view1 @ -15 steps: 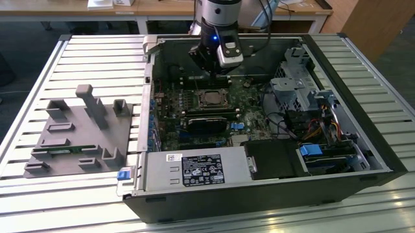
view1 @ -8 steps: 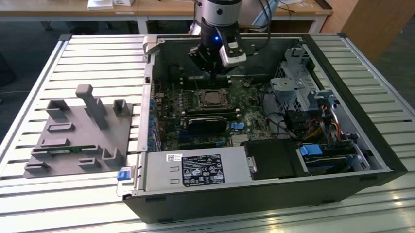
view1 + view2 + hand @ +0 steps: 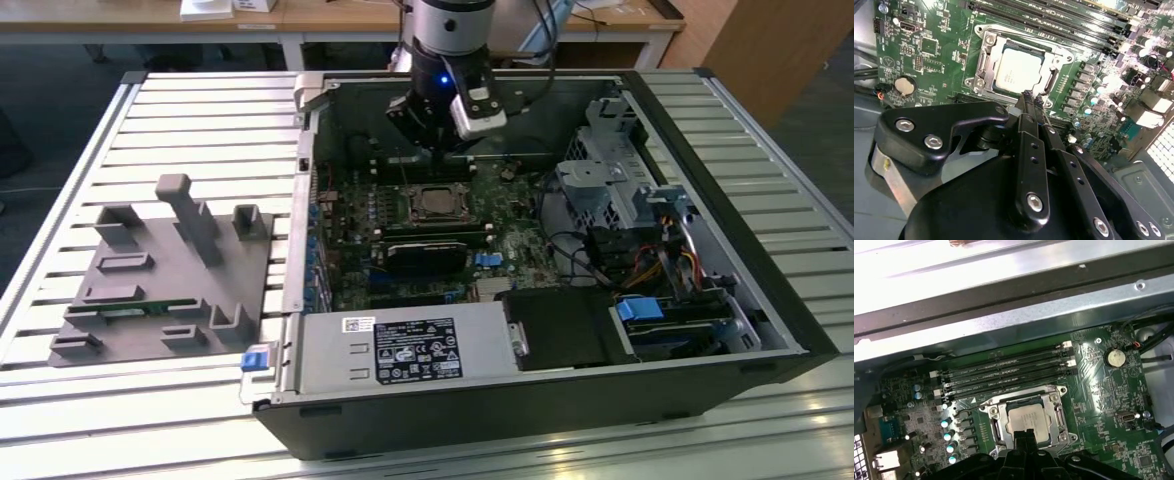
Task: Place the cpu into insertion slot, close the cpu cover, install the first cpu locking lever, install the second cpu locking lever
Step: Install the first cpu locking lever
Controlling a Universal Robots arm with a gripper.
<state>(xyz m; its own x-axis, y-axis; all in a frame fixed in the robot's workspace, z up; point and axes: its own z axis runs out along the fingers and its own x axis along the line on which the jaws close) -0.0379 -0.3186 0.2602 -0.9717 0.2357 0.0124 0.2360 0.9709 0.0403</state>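
Seemingly empty, the gripper [image 3: 1032, 98] is pinched closed beside the seated cpu [image 3: 1016, 70].

The cpu [image 3: 1016, 70] lies in the insertion slot [image 3: 434, 203], and the cpu cover [image 3: 985, 55] lies down around the cpu's rim. The memory slots [image 3: 1004, 370] run just beside the insertion slot. The gripper [image 3: 1032, 97] stands at the slot's opposite edge. The coin battery [image 3: 1114, 358] sits near the slot, off one corner. The fixture block [image 3: 160, 290] lies well apart from the slot, to the exterior view's left, outside the computer case [image 3: 534, 420].
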